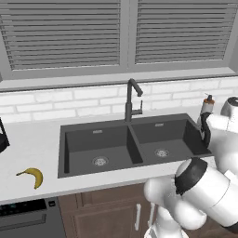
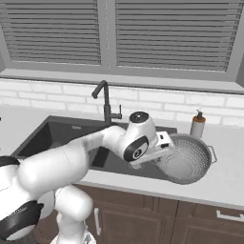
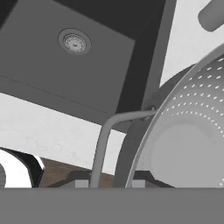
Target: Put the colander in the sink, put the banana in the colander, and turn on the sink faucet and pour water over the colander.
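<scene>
The silvery colander (image 2: 188, 159) hangs tilted just right of the dark double sink (image 2: 47, 136), over the counter at the basin's edge, casting a shadow below. My gripper (image 2: 159, 151) is at its left rim. In the hand view the gripper (image 3: 110, 183) straddles the wire handle (image 3: 105, 131) and rim of the colander (image 3: 192, 131), and looks shut on them. The right basin of the sink (image 3: 65, 74) lies beyond. The banana (image 1: 33, 175) lies on the counter left of the sink (image 1: 93, 139). The faucet (image 1: 129, 102) stands behind the divider, with no water running.
A white soap dispenser (image 2: 198, 124) stands on the counter behind the colander, close to its far rim. The tiled wall and a window with blinds lie beyond the faucet (image 2: 106, 102). Cabinet fronts (image 2: 143, 214) run below the counter. My own arm blocks the right side of the left base view.
</scene>
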